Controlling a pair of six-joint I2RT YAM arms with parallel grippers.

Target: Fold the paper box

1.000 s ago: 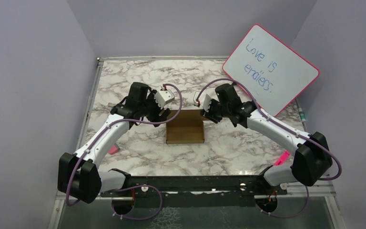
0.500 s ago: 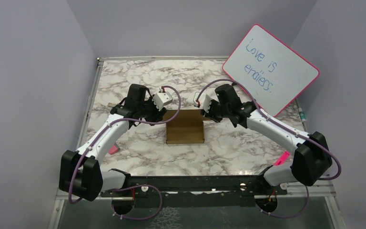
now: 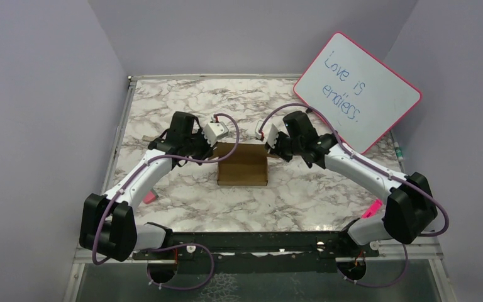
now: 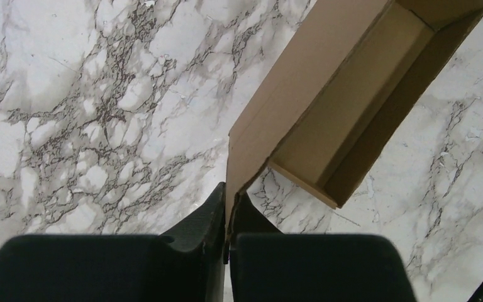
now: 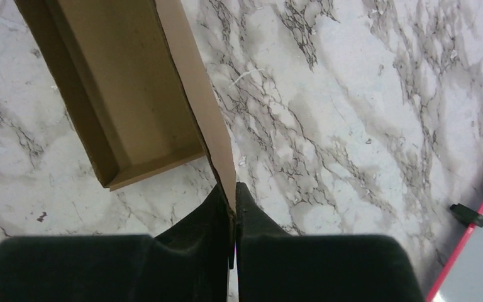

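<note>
The left tool [image 4: 227, 200] and right tool [image 5: 234, 190] each pinch a flap corner of the paper box [image 3: 243, 167]. Wrist views crop its far end.

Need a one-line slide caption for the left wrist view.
Left gripper pinching a flap corner of the open paper box over the marble table.

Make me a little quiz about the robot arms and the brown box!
1. True or false: the paper box is closed up on top.
2. What does the left gripper pinch? A) an edge of the box B) a spoon C) nothing
3. Fill in: the whiteboard says "Love is ____."

Key: 1 false, its inside shows; 2 A; 3 endless.
</note>
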